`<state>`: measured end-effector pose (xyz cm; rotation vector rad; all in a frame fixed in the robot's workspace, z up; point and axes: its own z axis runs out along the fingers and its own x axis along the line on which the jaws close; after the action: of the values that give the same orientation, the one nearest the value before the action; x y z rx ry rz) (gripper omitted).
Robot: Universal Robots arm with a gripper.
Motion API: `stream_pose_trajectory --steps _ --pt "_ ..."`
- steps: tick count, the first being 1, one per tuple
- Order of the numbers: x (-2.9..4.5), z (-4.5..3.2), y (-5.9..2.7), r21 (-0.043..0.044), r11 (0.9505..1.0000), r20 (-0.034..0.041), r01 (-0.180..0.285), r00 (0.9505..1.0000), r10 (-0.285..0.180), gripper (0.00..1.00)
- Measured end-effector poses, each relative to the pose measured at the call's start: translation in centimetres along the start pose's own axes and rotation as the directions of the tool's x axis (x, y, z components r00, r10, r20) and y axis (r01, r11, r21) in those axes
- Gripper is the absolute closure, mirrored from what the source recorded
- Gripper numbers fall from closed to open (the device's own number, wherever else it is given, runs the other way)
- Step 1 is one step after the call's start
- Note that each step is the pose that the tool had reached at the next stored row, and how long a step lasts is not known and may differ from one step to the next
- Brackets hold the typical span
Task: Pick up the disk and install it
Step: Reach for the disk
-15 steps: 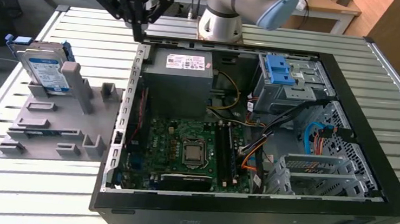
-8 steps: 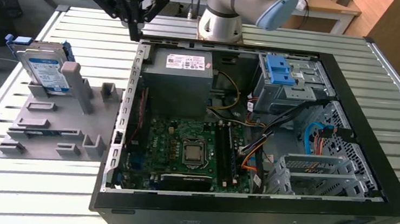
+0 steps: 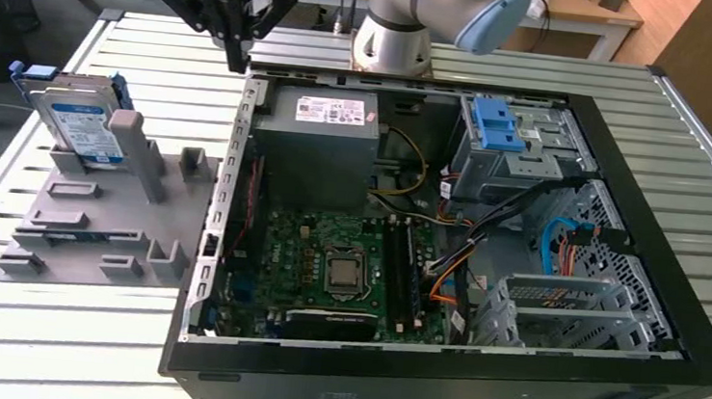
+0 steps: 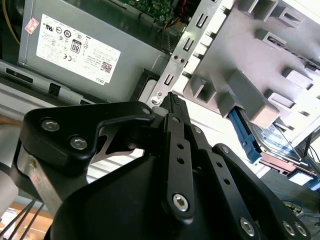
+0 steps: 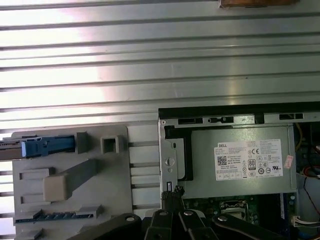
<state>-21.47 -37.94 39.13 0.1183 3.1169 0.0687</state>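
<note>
Claw (image 3: 236, 57) closed on nothing, fingertips pinched together, above the computer case (image 3: 443, 391) corner by the power supply (image 3: 324, 124). Disk (image 3: 83, 127) stands on edge in the grey holder (image 3: 83, 224) on the surface (image 3: 498, 62), well apart from the claw. Probably propped upright for an easy grasp.

Slatted table (image 5: 150, 50): bare metal, glossy sheen. Holder fixture (image 3: 95, 225): matt grey plastic. Disk (image 3: 83, 127): silver metal, blue plastic rails. Gripper (image 3: 236, 61): matt black.
</note>
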Motion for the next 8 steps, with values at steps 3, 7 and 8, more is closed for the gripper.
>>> stream_pose_trajectory --steps 3,7,8 --pt "0.24 0.0 0.04 0.0 1.0 0.0001 0.0 1.0 0.0 0.89" --pt "0.59 0.01 0.12 -0.0001 1.0 0.0 0.0 1.0 0.0 0.89" --pt "0.68 0.01 0.13 -0.0001 1.0 0.0001 0.0 1.0 0.0 0.89"
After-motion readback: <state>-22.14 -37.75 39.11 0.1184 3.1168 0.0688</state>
